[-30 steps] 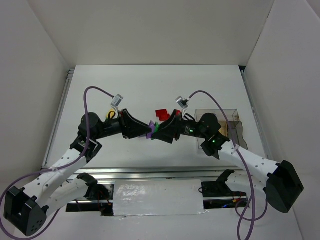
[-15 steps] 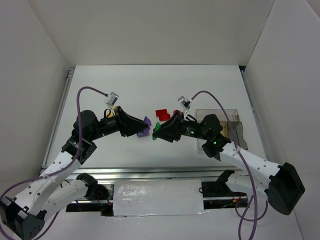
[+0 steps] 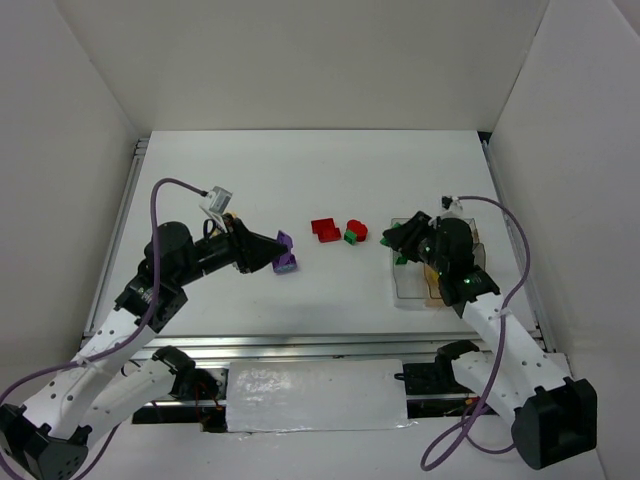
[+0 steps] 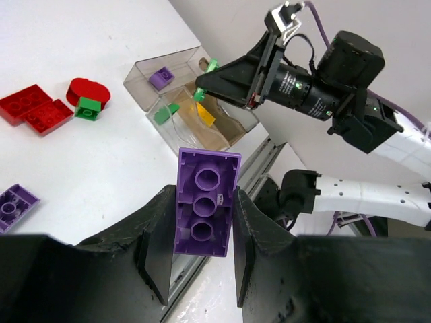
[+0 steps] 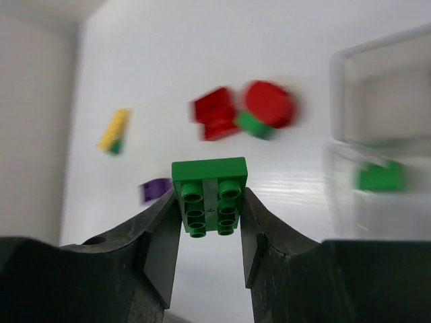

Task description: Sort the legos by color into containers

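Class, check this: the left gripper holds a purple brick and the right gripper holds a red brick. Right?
Not quite: the right gripper holds a green brick, not red, as the right wrist view shows. The left gripper does hold a purple brick.

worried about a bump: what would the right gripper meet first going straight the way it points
Likely the round red brick and the green brick by it; height is unclear.

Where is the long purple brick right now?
The long purple brick is pinched between the fingers of the left gripper. In the top view it is left of the flat red bricks, on the table's left half.
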Robot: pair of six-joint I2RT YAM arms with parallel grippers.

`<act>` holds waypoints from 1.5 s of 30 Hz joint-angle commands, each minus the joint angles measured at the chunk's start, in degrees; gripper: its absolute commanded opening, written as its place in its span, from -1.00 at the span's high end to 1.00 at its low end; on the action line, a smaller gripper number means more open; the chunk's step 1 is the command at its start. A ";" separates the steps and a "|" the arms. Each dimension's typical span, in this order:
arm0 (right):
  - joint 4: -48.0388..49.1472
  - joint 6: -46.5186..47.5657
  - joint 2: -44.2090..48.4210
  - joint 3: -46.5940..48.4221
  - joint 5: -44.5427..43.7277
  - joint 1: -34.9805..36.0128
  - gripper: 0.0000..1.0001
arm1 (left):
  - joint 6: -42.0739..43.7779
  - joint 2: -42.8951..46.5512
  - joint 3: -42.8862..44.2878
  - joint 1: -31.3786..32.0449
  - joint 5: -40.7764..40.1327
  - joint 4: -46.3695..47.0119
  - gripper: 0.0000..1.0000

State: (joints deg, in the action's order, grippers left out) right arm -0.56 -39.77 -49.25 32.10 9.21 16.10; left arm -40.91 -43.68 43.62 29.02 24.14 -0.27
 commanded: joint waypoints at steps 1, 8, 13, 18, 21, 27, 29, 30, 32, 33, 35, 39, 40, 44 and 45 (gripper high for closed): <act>-17.72 -2.07 2.14 1.92 -17.90 -3.17 1.00 | 1.27 0.62 0.77 -0.27 -0.94 0.71 1.00; -20.98 -2.51 0.74 0.07 -23.89 -4.94 0.94 | 1.53 -1.84 1.73 -0.19 -1.90 0.45 1.00; -19.40 -1.89 2.93 -2.65 -21.00 -4.85 0.57 | 1.09 -3.07 1.21 -0.19 -2.17 -0.17 1.00; -18.16 -1.37 2.85 -3.18 -18.53 -4.85 -0.41 | 1.62 -6.23 1.99 -0.19 -0.94 2.74 1.00; -18.16 -1.19 2.58 -3.27 -18.27 -4.85 -0.55 | 1.71 -8.25 2.44 -0.27 -0.15 4.05 1.00; -16.16 -0.23 6.09 -2.92 -11.69 -4.94 -0.64 | -0.31 -13.44 2.35 -0.10 2.40 9.75 1.00; -15.62 -0.83 9.25 -3.01 -7.91 -4.76 -0.66 | -0.40 -17.90 3.40 0.34 2.58 13.44 1.00; -16.83 -1.27 10.40 -2.66 -7.72 -4.76 -0.66 | 0.12 -19.93 4.54 0.51 2.49 13.72 1.00; -19.12 -1.63 13.82 -0.29 -9.03 -4.85 -0.68 | 0.74 -27.74 9.26 1.48 3.01 14.77 1.00; -22.09 -1.63 16.10 1.89 -9.12 -4.93 -0.68 | 1.00 -30.47 10.86 2.09 3.97 15.65 1.00; -25.09 -1.28 18.66 4.10 -12.37 -4.85 -0.70 | 1.44 -39.17 16.39 3.93 5.21 17.67 1.00; -30.73 -0.75 25.77 9.55 -12.91 -4.93 -0.79 | 4.42 -54.38 29.74 7.36 6.18 16.72 0.99; -31.34 -0.84 26.83 10.00 -12.56 -4.94 -0.79 | 4.95 -60.15 35.78 7.98 6.09 15.93 0.98; -32.40 -1.54 29.74 10.88 -7.74 -4.85 -0.79 | 6.98 -72.40 50.40 10.62 5.22 10.92 0.96; -32.40 -1.63 30.26 10.88 -6.94 -4.93 -0.80 | 7.33 -74.25 52.78 10.97 5.04 10.12 0.93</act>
State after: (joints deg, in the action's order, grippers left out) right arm -29.43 -41.08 -19.35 41.98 -0.86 11.57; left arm -36.80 -114.52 88.92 38.59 28.38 10.96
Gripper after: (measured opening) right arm 0.896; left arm 0.442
